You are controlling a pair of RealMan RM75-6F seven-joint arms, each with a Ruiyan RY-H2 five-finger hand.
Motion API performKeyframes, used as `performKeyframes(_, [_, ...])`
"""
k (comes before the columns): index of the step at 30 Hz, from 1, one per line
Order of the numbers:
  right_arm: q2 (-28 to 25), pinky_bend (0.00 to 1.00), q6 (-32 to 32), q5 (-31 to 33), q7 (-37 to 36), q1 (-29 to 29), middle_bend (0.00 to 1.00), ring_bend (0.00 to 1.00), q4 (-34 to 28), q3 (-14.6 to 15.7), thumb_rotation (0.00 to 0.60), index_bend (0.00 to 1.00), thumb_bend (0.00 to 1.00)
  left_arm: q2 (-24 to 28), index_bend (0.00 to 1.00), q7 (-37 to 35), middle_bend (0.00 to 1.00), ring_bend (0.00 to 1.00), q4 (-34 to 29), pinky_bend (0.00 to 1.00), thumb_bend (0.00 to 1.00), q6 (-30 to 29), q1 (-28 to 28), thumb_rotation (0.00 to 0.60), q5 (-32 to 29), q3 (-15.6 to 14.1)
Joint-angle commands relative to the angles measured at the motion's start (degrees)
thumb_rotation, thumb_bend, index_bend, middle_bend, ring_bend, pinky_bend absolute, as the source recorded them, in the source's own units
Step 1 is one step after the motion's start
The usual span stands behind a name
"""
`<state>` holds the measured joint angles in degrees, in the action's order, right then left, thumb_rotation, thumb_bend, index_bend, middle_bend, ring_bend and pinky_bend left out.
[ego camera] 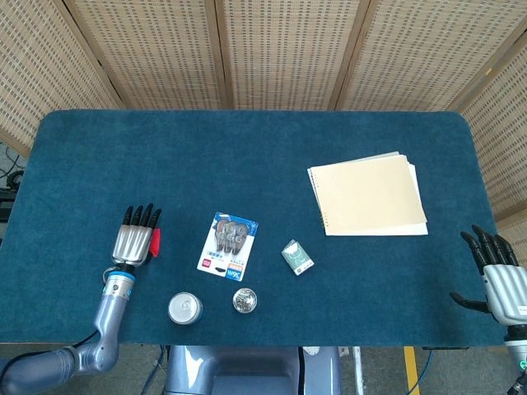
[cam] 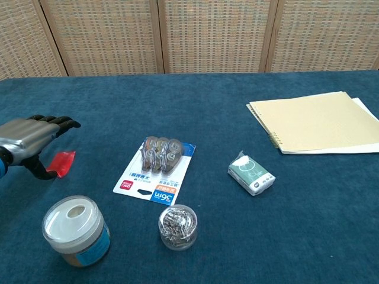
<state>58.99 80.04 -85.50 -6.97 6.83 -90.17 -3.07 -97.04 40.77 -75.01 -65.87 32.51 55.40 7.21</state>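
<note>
Left hand (ego camera: 134, 239) lies flat on the blue felt surface (ego camera: 247, 156), fingers stretched forward and apart, holding nothing; the small red flat card (cam: 61, 163) lies just beside it, partly under its thumb side. Right hand (ego camera: 498, 276) hovers over the surface's right edge, fingers spread, empty. Nearby lie the blister pack of 3 correction tapes (ego camera: 228, 243), a round clear-lidded tub (cam: 75, 231) and a small jar of metal clips (cam: 177, 226).
</note>
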Motion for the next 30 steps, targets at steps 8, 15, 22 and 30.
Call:
performKeyframes(8, [0.03, 0.00, -0.06, 0.06, 0.09, 0.03, 0.00, 0.00, 0.00, -0.01, 0.600, 0.00, 0.05, 0.47, 0.00, -1.13, 0.00, 0.00, -0.26, 0.00, 0.33, -0.63, -0.49, 0.600, 1.19, -0.01])
performKeyframes(15, [0.02, 0.00, -0.15, 0.13, 0.10, 0.05, 0.00, 0.00, 0.01, -0.02, 0.600, 0.00, 0.05, 1.07, 0.00, -1.76, 0.00, 0.00, -1.08, 0.00, 0.33, -1.37, -0.92, 0.600, 1.87, 0.13])
performKeyframes(22, [0.08, 0.00, -0.14, 0.10, 0.31, 0.06, 0.00, 0.00, -0.02, 0.00, 0.600, 0.00, 0.05, 2.48, 0.05, -3.29, 0.00, 0.00, -3.70, 0.00, 0.33, -3.18, -1.62, 0.600, 4.09, 0.14])
performKeyframes(30, [0.11, 0.00, -0.06, 0.03, 0.36, 0.03, 0.00, 0.00, -0.01, 0.03, 0.600, 0.00, 0.05, 3.27, 0.09, -5.04, 0.00, 0.00, -4.34, 0.00, 0.34, -3.81, -2.44, 0.600, 5.62, -0.37])
